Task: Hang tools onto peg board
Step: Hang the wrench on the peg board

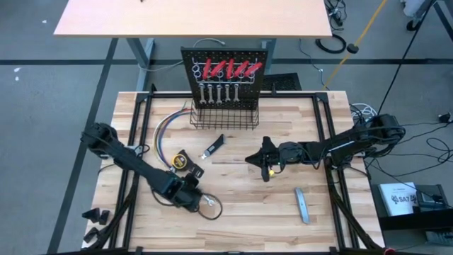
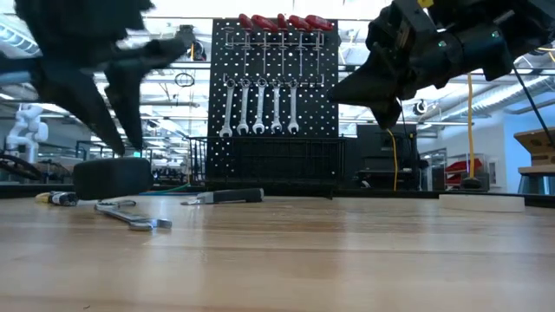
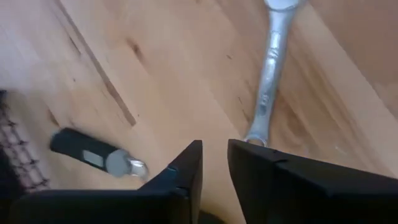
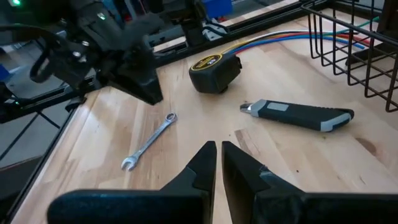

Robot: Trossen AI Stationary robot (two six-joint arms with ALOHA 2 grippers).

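Note:
A silver wrench [image 1: 209, 203] [image 3: 268, 81] lies flat on the tabletop near its front left. My left gripper [image 1: 196, 200] [image 3: 215, 155] hovers just above it, open by a narrow gap, with one end of the wrench just beyond its fingertips [image 3: 186, 165]. Neither finger holds the wrench. My right gripper [image 1: 249, 159] [image 4: 217, 155] hangs shut and empty over the middle of the table. The peg board [image 1: 187, 85] [image 2: 316, 104] stands at the far edge, with red-handled tools [image 1: 230, 69] and a row of wrenches [image 2: 260, 108] hanging on it.
On the table lie a yellow tape measure [image 1: 182, 161] [image 4: 214, 71], a black-handled knife [image 1: 214, 146] [image 4: 301, 115] and a grey bar [image 1: 302, 205]. Coloured wires [image 1: 166, 131] curve at the left. A black wire basket [image 1: 223, 117] sits at the board's base.

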